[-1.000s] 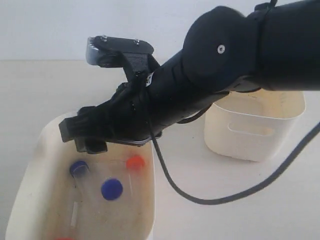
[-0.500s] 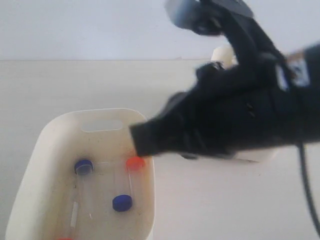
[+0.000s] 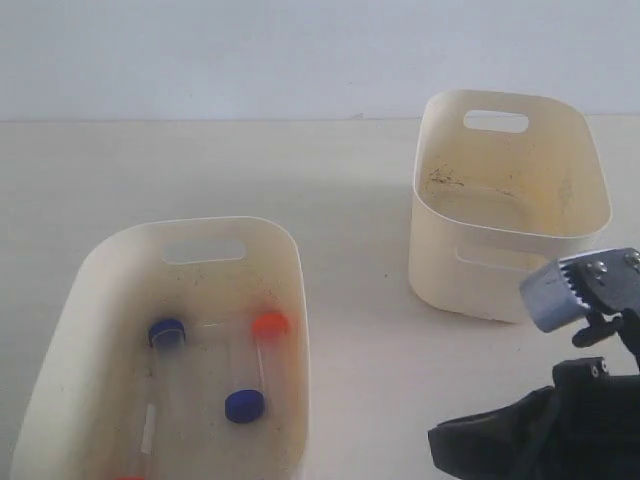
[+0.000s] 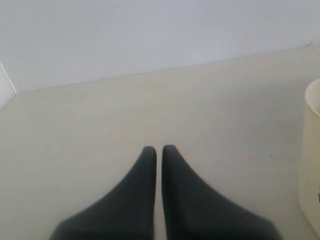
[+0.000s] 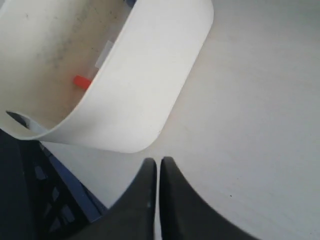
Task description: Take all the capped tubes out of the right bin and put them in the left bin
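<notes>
Four screw caps in the exterior view mark the slim clear plastic capped tubes [image 3: 244,405] lying on the speckled floor of the larger cream-white rounded plastic left bin [image 3: 205,228], near the near left corner of the tabletop [image 3: 200,170]. Two are dark blue, one is orange, and a second orange one [image 3: 128,477] is cut off by the picture's lower border. The clear tube bodies are faint and hard to trace. The right wrist view catches only one orange cap [image 5: 81,81] inside that bin [image 5: 150,85].

The smaller cream-white tall-sided right bin [image 3: 510,240] stands toward the far right of the tabletop, well apart from the left bin, with dark specks on its floor. The left wrist view has only a strip of cream wall [image 4: 311,165] at its border; which bin that is cannot be told.

The black right arm [image 3: 540,440] sits low at the near right corner, mostly cut off, with a grey block [image 3: 552,295] on its wrist. Its right tool [image 5: 159,162] is clenched on nothing, over bare tabletop just beside the left bin's outer wall. The left tool [image 4: 159,150], outside the exterior view, is likewise clenched on nothing above bare tabletop.
</notes>
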Tool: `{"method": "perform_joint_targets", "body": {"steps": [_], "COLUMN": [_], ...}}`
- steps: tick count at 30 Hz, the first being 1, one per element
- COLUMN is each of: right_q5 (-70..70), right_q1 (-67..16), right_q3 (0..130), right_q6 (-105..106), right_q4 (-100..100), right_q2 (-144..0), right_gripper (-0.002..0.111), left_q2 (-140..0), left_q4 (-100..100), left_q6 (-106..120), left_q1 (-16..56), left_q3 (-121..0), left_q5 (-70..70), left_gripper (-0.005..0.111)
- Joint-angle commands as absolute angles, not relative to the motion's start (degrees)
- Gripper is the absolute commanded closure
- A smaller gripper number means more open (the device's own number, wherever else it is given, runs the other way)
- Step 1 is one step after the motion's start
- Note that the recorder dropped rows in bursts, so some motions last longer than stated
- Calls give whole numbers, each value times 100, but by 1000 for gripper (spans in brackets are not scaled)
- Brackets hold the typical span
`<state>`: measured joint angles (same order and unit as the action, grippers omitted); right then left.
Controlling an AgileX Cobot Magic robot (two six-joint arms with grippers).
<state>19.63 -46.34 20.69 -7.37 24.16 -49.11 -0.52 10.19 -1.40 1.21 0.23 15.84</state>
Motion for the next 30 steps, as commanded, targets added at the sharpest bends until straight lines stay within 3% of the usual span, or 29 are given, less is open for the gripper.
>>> {"method": "perform_joint_targets", "body": {"steps": [1,6,13,25,30], "right_q5": [1474,532,-1263,1897,1992], "right_q1": [-4562,-2737,-1392,-991,-909], "right_q3": [2045,1536,0,0,0], "right_q6": [0,244,316,872,743], "right_q4": [1729,1793,1770,1604,1622], "right_q2": [-4713,-3026,-698,0,0], "right_gripper": [106,106,106,106,106], "left_q2": [-41,-41,-41,-53,-53], "left_q4": [1013,1013,1013,1013,1013], "left_q6": [-206,-206,-206,-206,-206], "left_q1": [114,114,114,114,114], "left_q3": [0,0,0,0,0], "left_q5": [1497,1497,1497,1496,1496], "left_gripper": [102,102,102,102,102]}}
